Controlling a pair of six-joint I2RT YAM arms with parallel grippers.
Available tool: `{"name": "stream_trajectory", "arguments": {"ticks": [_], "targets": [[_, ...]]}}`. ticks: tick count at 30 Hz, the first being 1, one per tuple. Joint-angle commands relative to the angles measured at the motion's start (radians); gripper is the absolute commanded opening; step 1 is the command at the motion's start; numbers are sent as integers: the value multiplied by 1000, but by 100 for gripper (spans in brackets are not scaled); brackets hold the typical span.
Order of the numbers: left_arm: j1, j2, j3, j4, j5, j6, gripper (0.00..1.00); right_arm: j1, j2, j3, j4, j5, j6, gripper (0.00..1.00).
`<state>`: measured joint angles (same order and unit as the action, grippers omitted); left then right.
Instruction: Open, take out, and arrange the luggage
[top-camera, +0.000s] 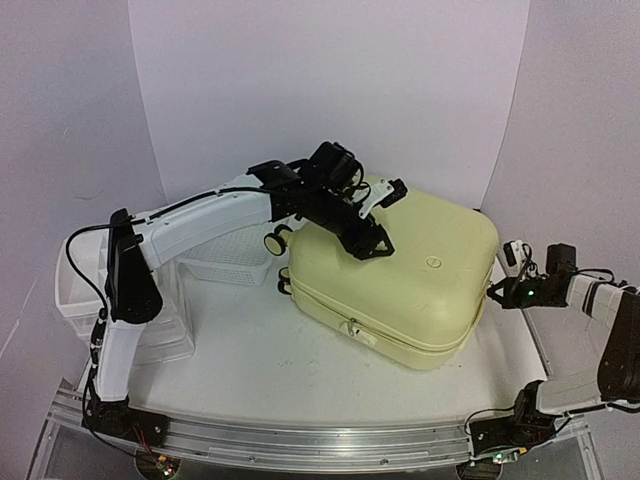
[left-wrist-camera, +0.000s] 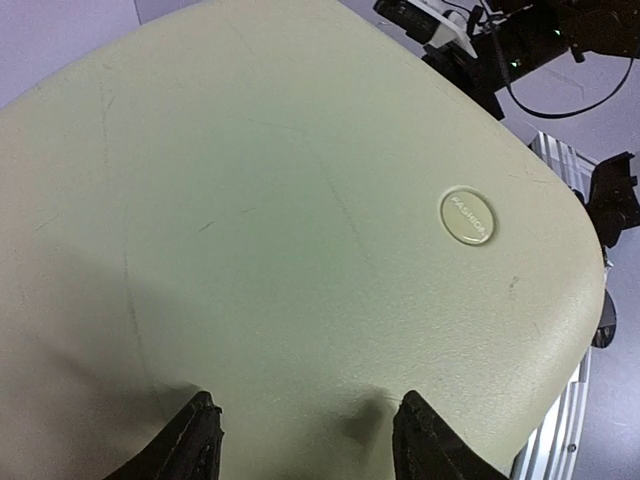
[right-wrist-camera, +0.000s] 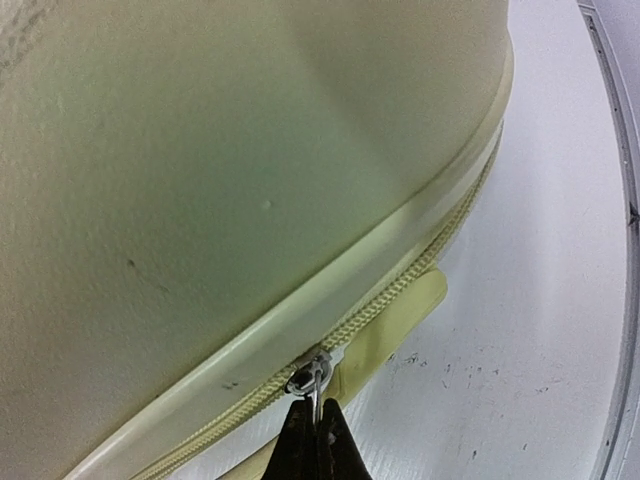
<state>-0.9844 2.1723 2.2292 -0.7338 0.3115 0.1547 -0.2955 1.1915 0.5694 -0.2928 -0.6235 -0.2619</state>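
right gripper (right-wrist-camera: 316, 440) pinching zipper pull (right-wrist-camera: 316, 378) | left gripper (left-wrist-camera: 300, 440) spread on luggage (top-camera: 400, 270) | bases cropped

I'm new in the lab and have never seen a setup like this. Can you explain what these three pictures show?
Two robot arms are bolted at the near edge of a table. The overhead picture comes from a fixed camera behind them; the other two come from cameras on each arm's wrist. On the table lies a pale yellow suitcase, closed, with a white mesh basket and a clear plastic bin to its left. The left pincer presses down on the suitcase's top, fingers apart, holding nothing. The right pincer is shut on the metal zipper pull at the suitcase's side seam.
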Motion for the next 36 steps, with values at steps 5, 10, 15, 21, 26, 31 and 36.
{"name": "stream_trajectory", "arguments": {"ticks": [5, 10, 15, 21, 26, 31, 36], "targets": [[34, -80, -172, 1, -137, -36, 57, -198, 120, 93, 52, -131, -23, 0], [49, -99, -223, 7, -154, -40, 56, -208, 195, 160, 171, -80, -45, 0], [65, -103, -259, 11, -169, -42, 56, -208, 294, 219, 284, -76, -83, 0], [79, -116, -298, 14, -180, -31, 54, -206, 483, 318, 415, -39, -145, 0], [79, -129, -321, 14, -176, -18, 54, -178, 600, 375, 598, -42, -153, 0], [79, -122, -326, 14, -174, -18, 54, -118, 677, 420, 660, -95, -300, 0], [85, -123, -280, -5, -121, 0, 60, -119, 705, 446, 663, -214, -288, 0]]}}
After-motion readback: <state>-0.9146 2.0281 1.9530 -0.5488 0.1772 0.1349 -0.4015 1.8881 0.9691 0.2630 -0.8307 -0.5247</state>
